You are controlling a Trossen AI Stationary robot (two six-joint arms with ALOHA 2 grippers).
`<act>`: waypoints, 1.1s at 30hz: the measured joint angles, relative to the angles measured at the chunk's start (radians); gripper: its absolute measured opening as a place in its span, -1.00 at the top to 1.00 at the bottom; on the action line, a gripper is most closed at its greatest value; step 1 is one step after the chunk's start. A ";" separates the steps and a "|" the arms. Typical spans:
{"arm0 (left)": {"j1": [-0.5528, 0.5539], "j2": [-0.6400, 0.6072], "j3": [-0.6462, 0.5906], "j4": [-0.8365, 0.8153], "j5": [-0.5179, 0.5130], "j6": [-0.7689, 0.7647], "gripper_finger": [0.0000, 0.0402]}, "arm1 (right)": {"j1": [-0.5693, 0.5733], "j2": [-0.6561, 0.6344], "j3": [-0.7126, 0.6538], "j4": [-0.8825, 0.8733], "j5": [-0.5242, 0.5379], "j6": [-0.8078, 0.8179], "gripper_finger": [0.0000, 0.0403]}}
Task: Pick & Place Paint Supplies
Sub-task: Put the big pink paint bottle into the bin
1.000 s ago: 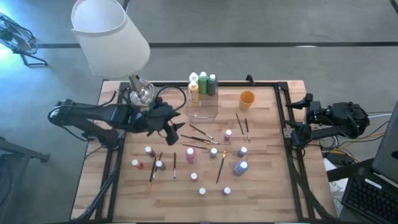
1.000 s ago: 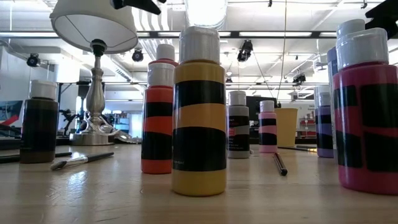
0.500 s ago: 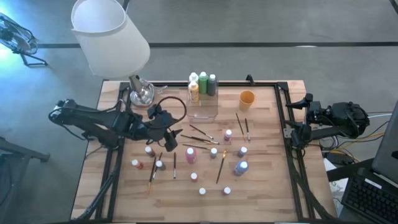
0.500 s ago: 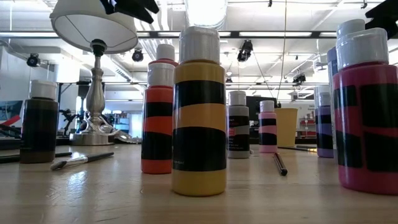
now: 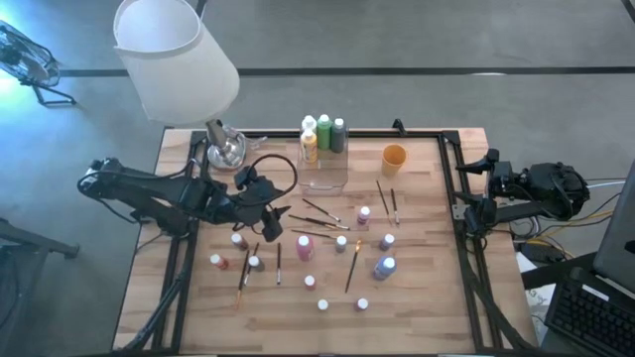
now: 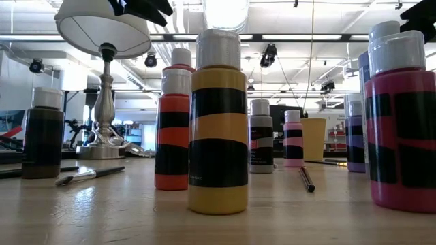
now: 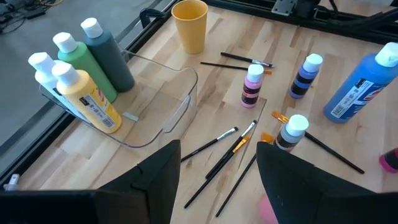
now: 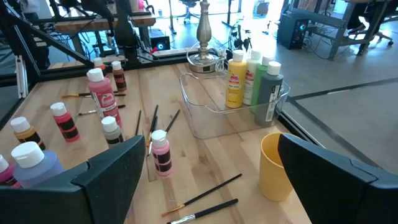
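Observation:
Small white-capped paint bottles [image 5: 308,253] stand upright over the middle and near part of the wooden table, and thin dark-handled brushes [image 5: 317,213] lie flat among them. Three or more larger bottles [image 5: 322,134] stand in the far end of a clear plastic box [image 5: 322,174]. My left gripper [image 5: 276,220] hovers open and empty above the brushes and bottles near the box; its wrist view [image 7: 217,186] looks over the brushes [image 7: 217,152] and the box [image 7: 155,106]. My right gripper [image 5: 464,188] waits open at the table's right edge and also shows in its wrist view [image 8: 211,186].
An orange cup [image 5: 394,159] stands at the far right of the box. A lamp with a white shade [image 5: 174,59] and a metal base [image 5: 226,149] stands at the far left corner, with a pale cord [image 5: 278,164] beside it. A black frame [image 5: 451,198] edges the table.
My left gripper has gone toward the table's near edge, away from the lamp base, to a spot over the brushes and small bottles, and has then kept still. Nothing on the table has moved.

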 joint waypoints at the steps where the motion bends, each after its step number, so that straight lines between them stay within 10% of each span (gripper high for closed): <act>1: 0.000 0.000 0.000 -0.002 -0.001 0.000 -0.07 | 0.000 0.000 0.000 0.000 0.000 0.000 -0.81; 33: -0.202 -0.002 -0.155 0.105 -0.092 -0.084 -0.07 | 0.000 0.000 0.000 0.000 0.000 0.000 -0.81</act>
